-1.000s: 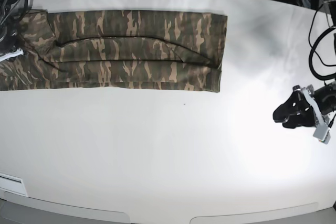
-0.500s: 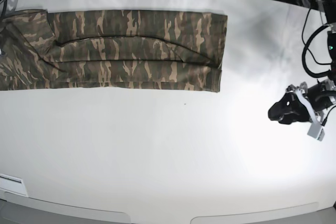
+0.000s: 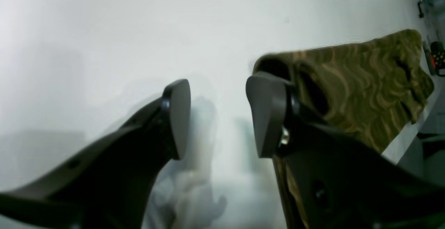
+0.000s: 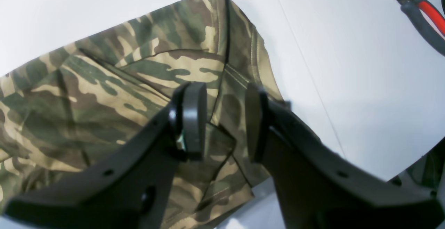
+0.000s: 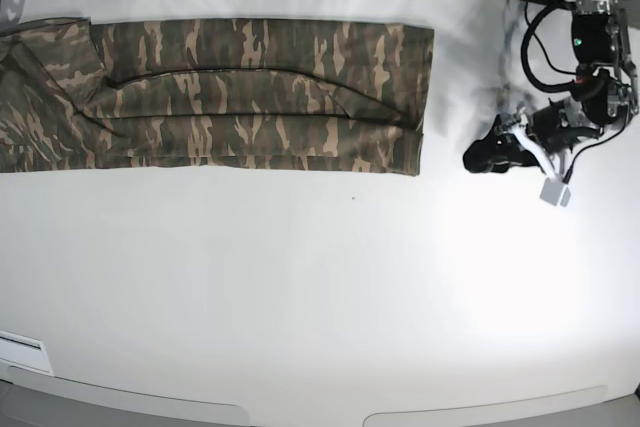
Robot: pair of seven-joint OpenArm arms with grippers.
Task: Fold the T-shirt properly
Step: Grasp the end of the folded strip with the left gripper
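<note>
one t-shirt (image 5: 240,92) lies flat on the table (image 5: 300,287) as a long camouflage band of green, brown and tan, its long axis pointing at the left gripper (image 3: 217,117). those jaws stand apart, empty, apparently just short of its end. the right gripper (image 4: 222,121) hangs above the cloth, jaws parted, gripping nothing.

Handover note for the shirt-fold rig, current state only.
Left gripper: jaws open, empty, over bare table just off the T-shirt strip's near end.
Right gripper: jaws apart, above the shirt's other end, nothing clamped.
Shirt: flat long band along the table's far side, sides already folded in.
Left: fold the band lengthwise into a compact stack.
</note>
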